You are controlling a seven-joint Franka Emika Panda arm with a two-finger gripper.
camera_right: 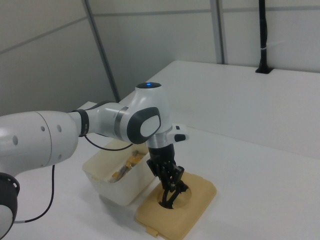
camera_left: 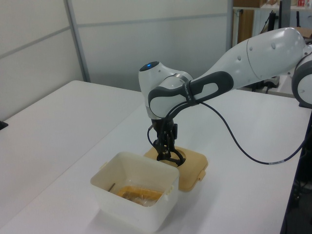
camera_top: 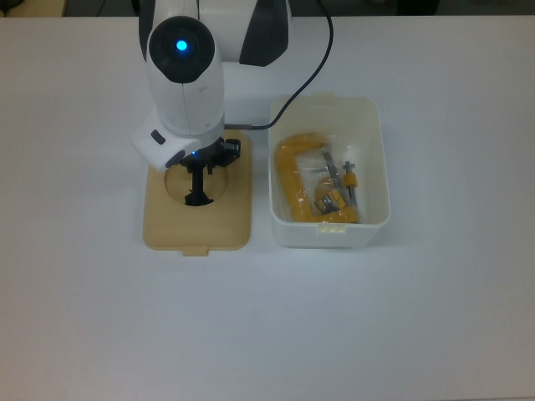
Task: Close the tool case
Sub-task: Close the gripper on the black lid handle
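The tool case's white tub [camera_top: 373, 134] stands open on the table, holding a yellow clamp [camera_top: 292, 180] and small parts in a clear bag. Its tan lid [camera_top: 230, 221] lies flat beside it, on the top view's left, with the latch tab [camera_top: 195, 249] toward the near edge. A black handle [camera_top: 198, 199] stands up in the lid's round recess. My gripper [camera_top: 199, 170] points straight down over that recess, closing on the handle. In the left view the gripper [camera_left: 165, 146] is behind the tub [camera_left: 131, 195]. The right view has the gripper [camera_right: 170, 183] above the lid [camera_right: 197, 205].
A black cable [camera_top: 311, 58] runs from the arm's wrist over the table behind the tub. White table surface [camera_top: 334, 334] surrounds both parts. A black post [camera_right: 262, 35] stands at the far edge in the right view.
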